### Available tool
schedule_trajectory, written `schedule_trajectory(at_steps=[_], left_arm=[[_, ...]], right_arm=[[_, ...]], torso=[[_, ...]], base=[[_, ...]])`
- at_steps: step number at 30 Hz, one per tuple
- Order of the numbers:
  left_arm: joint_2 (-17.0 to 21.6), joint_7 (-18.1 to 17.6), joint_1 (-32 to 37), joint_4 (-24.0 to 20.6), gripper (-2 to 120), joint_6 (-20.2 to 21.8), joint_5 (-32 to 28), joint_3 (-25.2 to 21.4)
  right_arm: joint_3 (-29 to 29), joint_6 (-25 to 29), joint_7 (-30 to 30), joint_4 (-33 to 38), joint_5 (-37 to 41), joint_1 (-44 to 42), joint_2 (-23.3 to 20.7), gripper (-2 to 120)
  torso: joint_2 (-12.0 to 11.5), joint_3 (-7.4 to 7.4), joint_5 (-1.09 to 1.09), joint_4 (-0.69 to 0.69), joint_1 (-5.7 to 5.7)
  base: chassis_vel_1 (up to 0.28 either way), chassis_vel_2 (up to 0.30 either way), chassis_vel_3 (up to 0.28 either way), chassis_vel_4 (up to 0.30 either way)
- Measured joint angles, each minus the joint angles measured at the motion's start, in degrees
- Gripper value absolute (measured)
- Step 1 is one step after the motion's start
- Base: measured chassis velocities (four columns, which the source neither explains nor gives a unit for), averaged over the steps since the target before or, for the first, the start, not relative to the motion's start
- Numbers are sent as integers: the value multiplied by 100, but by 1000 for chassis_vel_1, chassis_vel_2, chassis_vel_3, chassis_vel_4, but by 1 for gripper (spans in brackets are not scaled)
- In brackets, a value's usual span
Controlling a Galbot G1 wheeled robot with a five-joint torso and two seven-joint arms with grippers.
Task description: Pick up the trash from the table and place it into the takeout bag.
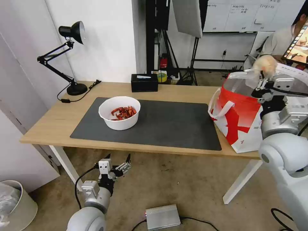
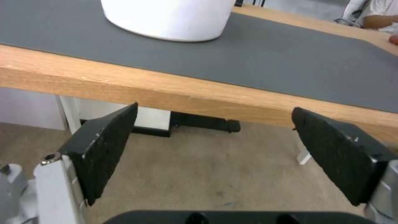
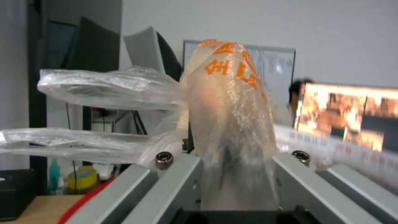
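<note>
A white round bowl (image 1: 119,113) of red scraps, part of the trash, stands on the dark grey mat (image 1: 173,125) of the table (image 1: 48,125). The red-and-white takeout bag (image 1: 237,118) sits at the table's right end with its mouth open. My right gripper (image 1: 261,82) hovers over that mouth, shut on a knotted clear bag (image 1: 264,64). The right wrist view shows this bag (image 3: 228,109), printed in orange, pinched in the gripper (image 3: 234,177). My left gripper (image 1: 117,160) hangs open just in front of the table's front edge. In its wrist view the gripper (image 2: 213,133) faces the bowl (image 2: 166,18).
A black tissue box (image 1: 144,82) and a black desk lamp (image 1: 72,48) stand along the table's back. On the floor are a white waste bin (image 1: 16,205) at the left and a grey metal box (image 1: 162,216) with cables. A person sits beyond the takeout bag.
</note>
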Motion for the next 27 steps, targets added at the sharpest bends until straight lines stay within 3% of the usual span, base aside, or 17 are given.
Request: schedule_trajectory(at_steps=[16, 27], left_arm=[[7, 5, 20, 15, 100, -28, -12, 35], [-10, 3, -13, 60, 100, -29, -23, 74]], right_arm=[[-38, -537, 789, -45, 1969, 383, -69, 1], [-58, -631, 1068, -18, 2462, 529, -110, 1]], torso=[[0, 0, -1, 0, 0], [0, 0, -1, 0, 0]], base=[[0, 0, 0, 0], [0, 0, 0, 0]])
